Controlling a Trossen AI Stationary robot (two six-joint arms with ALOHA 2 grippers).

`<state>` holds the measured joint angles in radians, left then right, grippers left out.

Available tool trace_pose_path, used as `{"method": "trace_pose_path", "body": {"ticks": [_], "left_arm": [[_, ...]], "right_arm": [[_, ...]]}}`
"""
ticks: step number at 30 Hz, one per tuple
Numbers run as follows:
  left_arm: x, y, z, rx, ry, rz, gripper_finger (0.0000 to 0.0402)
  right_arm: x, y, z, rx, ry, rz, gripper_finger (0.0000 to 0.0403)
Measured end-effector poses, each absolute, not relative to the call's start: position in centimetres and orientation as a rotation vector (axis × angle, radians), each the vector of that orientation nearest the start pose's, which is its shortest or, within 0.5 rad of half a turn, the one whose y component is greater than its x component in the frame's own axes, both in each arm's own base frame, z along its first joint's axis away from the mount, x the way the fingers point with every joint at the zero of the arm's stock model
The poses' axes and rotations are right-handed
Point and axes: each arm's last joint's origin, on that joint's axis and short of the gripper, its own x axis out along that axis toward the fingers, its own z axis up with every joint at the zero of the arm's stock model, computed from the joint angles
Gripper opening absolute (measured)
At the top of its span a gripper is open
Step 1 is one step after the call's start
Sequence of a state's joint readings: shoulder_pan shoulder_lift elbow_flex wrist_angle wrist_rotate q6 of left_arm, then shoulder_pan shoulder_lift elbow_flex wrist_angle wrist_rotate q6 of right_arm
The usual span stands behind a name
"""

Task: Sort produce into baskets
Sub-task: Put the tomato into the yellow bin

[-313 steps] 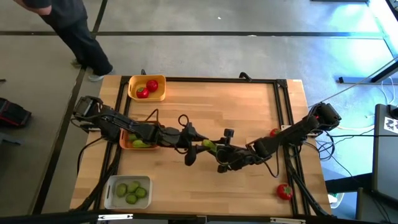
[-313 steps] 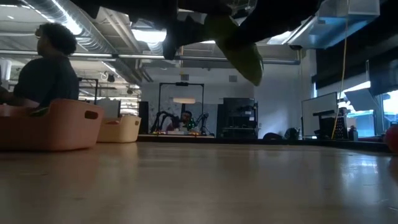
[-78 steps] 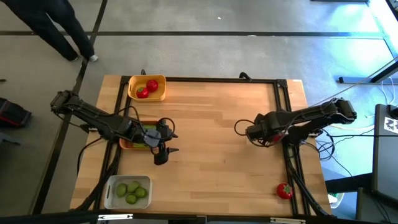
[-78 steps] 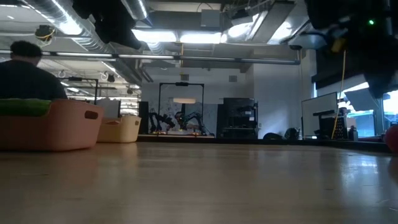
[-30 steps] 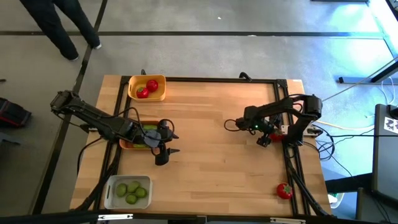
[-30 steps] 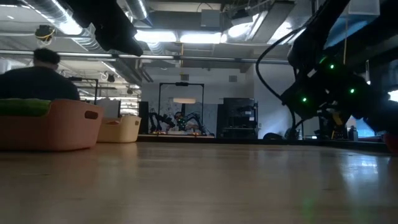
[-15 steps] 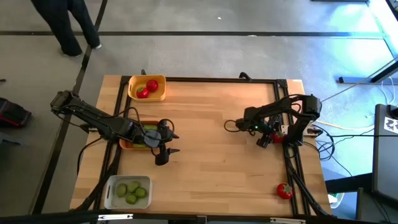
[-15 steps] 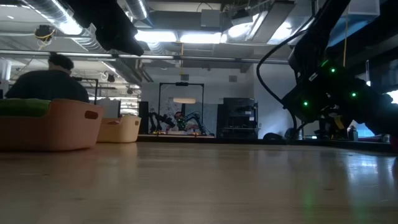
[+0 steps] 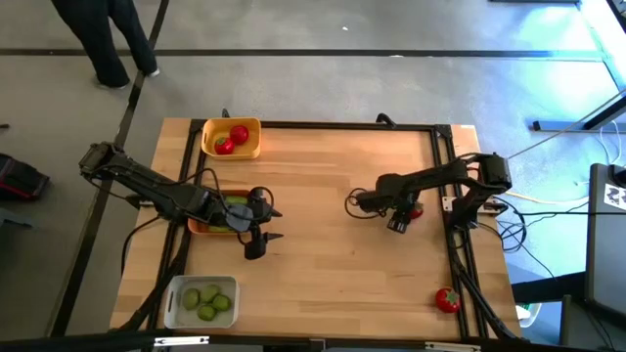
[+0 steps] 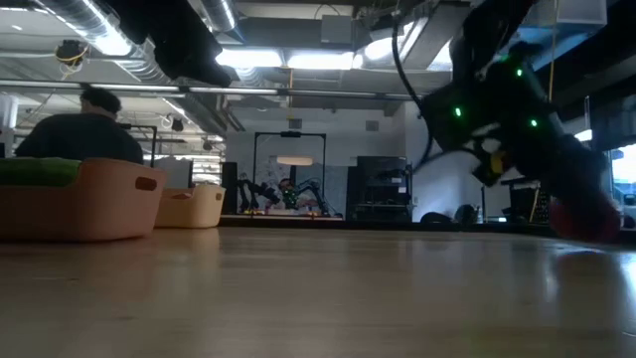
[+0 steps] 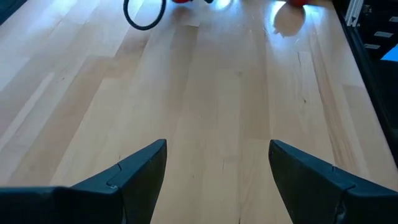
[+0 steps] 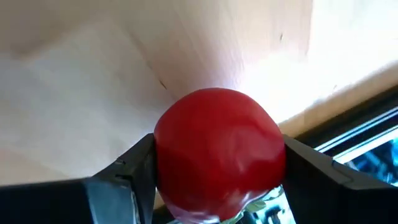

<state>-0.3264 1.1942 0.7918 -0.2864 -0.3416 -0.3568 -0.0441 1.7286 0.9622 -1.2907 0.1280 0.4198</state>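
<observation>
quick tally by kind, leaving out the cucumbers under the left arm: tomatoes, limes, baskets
tomatoes: 4
limes: 4
baskets: 3
total: 11

Overhead view evenly lit, low view backlit.
Ceiling strip lights [image 10: 298, 60] silhouette the arms (tabletop foreground soft); blue glare hits the floor [image 9: 587, 59] top right.

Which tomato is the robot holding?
The tomato squeezed in the right gripper, mid-table on the right. The loose tomato lies alone near the corner; two more sit in the yellow basket.
</observation>
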Motion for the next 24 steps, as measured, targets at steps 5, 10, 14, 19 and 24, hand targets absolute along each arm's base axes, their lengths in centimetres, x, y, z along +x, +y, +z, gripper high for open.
{"method": "trace_pose_path", "body": {"ticks": [5, 10, 14, 19, 24], "left_arm": [[23.7, -7.0, 24.9, -0.127, 0.616, 0.127, 0.0278], [23.8, -7.0, 25.1, -0.12, 0.594, 0.119, 0.0278], [23.8, -7.0, 25.1, -0.109, 0.595, 0.116, 0.0278], [23.9, -7.1, 25.3, -0.118, 0.57, 0.114, 0.0278], [24.2, -7.1, 25.7, -0.109, 0.522, 0.111, 0.0278]], "right_arm": [[25.1, 0.1, 16.5, 0.145, 1.832, -0.506, 0.0248], [26.3, 1.9, 17.0, 0.138, 1.673, -0.444, 0.0248], [27.2, 3.2, 17.0, 0.116, 1.557, -0.395, 0.0248], [28.7, 4.6, 17.2, 0.095, 1.379, -0.359, 0.0249], [30.1, 5.0, 17.4, 0.125, 1.234, -0.311, 0.0249]]}}
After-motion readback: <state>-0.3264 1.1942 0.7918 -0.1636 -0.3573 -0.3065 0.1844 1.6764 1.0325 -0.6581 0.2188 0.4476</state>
